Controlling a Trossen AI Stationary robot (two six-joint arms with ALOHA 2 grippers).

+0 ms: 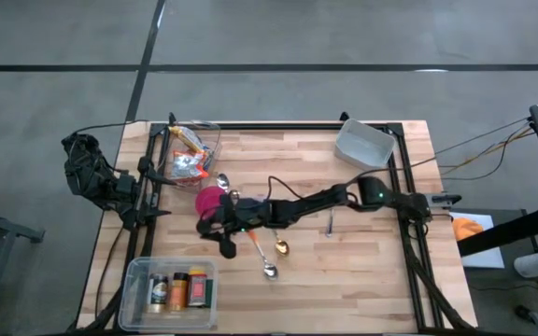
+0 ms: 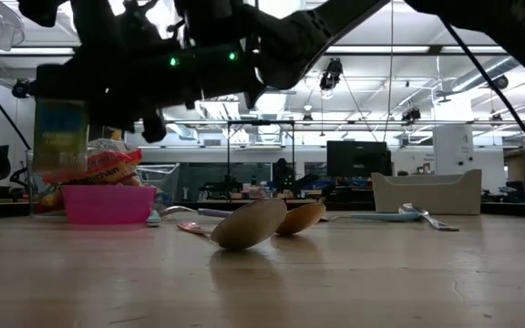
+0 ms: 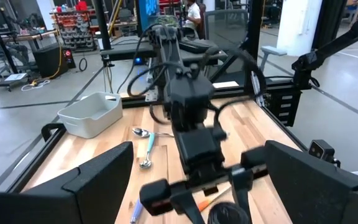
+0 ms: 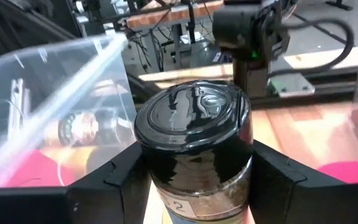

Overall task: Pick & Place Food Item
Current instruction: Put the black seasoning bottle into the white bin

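Starting at the desk's (image 1: 362,271) left edge, our left gripper (image 1: 162,191) waits with its fingers spread wide and nothing between them, parked beside a clear tub (image 1: 191,152) of snack packets near the far left corner. At the near left corner sits a clear plastic bin (image 1: 169,293) holding a few small jars.

Moving toward the middle, a pink bowl (image 1: 210,199) stands on the desk, and our right arm reaches across from the right edge to end just beside it. Our right gripper (image 1: 222,227) pinches a spice jar (image 4: 196,149) with a glossy black lid, one finger on each side of its body. In the low view the jar (image 2: 60,137) hangs clear of the desk, above and just beside the bowl.

Next come several spoons (image 1: 276,258) scattered on the wood near the centre, close under our arm. Toward the far right corner rests a white tray (image 1: 363,143).

What could go wrong: we judge the grip to be on a smooth, rounded jar, so it might twist or slip out if we swing quickly. Lowering it carelessly could clip the bowl's rim and tip it. Carrying it low across the middle could also knock the spoons and send them sliding.
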